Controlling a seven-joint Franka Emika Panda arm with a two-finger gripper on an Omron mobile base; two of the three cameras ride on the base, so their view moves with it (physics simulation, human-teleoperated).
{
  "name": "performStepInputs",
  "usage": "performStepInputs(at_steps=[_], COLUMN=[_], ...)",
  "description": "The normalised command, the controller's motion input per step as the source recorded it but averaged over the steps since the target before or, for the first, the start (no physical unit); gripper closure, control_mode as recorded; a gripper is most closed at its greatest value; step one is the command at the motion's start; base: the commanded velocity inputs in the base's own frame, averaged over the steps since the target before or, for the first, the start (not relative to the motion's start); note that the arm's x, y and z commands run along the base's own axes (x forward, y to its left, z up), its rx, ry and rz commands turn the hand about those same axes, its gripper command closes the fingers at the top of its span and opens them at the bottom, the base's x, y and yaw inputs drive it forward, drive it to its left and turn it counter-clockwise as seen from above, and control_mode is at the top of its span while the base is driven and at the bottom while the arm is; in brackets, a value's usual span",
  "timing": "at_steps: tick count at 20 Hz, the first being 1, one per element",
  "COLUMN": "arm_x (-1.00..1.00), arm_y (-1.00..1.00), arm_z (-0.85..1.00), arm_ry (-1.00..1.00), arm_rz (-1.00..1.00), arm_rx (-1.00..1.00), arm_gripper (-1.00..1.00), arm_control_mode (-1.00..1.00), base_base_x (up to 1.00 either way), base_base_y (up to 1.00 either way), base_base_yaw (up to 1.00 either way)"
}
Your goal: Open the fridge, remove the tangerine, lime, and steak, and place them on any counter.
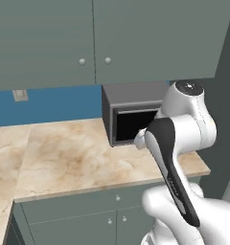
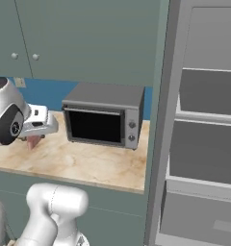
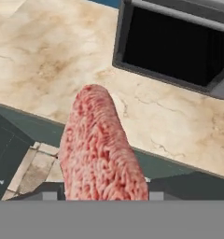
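Note:
My gripper [image 3: 103, 193] is shut on the steak [image 3: 102, 149], a pink-red oblong slab that sticks out between the fingers. It hangs a little above the front part of the beige marble counter [image 3: 48, 60], left of the microwave. From the right base view, the steak [image 2: 34, 141] shows just under the hand, above the counter [image 2: 88, 163]. The fridge [image 2: 204, 144] stands open at the right, with grey shelves and a lower drawer showing. The tangerine and the lime are out of view.
A grey microwave [image 2: 103, 120] with a dark window sits at the back of the counter, also seen as the microwave [image 1: 131, 115] behind my arm. Grey-green wall cabinets [image 1: 88, 43] hang above. Bare counter [image 1: 64, 158] stretches to the left.

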Motion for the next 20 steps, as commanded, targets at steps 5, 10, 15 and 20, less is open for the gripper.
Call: performStepInputs(at_steps=[5,10,15,20], arm_x=[0.58,0.6,0.76,0.7], arm_y=[0.23,0.42,0.08,0.0], arm_z=[-0.59,-0.58,-0.68,-0.68], arm_ry=[0.09,0.03,0.01,0.0], arm_rz=[0.26,0.1,0.0,-0.03], arm_rx=[0.0,0.0,0.0,-0.01], arm_gripper=[1.0,1.0,1.0,1.0], arm_control_mode=[-1.0,-1.0,-1.0,-1.0], base_base_x=[0.0,0.0,0.0,0.0], base_base_y=[0.0,0.0,0.0,0.0], base_base_yaw=[0.0,0.0,0.0,0.0])
